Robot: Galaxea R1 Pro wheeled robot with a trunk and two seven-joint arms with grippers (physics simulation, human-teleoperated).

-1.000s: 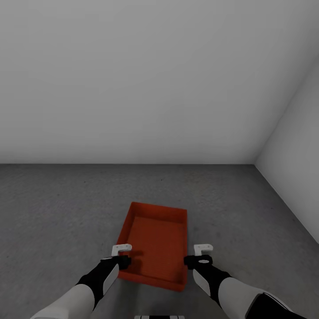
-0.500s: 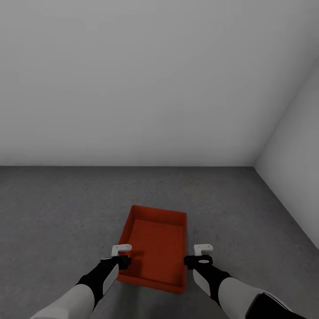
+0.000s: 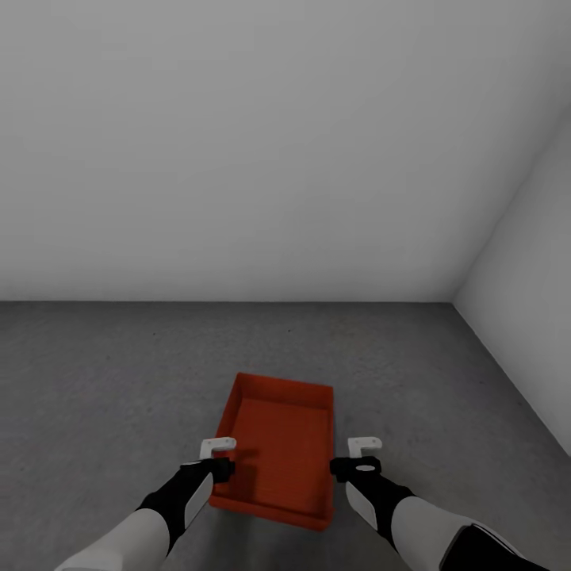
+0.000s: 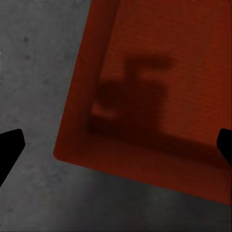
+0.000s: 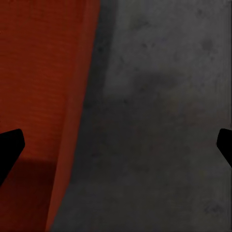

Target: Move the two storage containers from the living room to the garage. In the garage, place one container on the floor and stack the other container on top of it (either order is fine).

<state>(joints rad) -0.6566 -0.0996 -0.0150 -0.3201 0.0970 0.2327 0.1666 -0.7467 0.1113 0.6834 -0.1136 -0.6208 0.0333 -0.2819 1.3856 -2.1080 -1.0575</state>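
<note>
One orange-red storage container rests on the dark grey garage floor, its open top up and nothing inside. My left gripper hangs open above the bin's near left corner, and the left wrist view looks down on the container with the gripper's shadow on its bottom. My right gripper is open just outside the bin's right wall, over bare floor beside the container. Neither gripper holds anything. The second container is out of view.
A plain white-grey wall stands straight ahead. A side wall meets it in a corner at the right. Open speckled floor spreads to the left of the bin and beyond it.
The whole head picture has slid down a little, so the camera moved. The container looks slightly lower and smaller. Both grippers keep their place in the picture and stay open.
</note>
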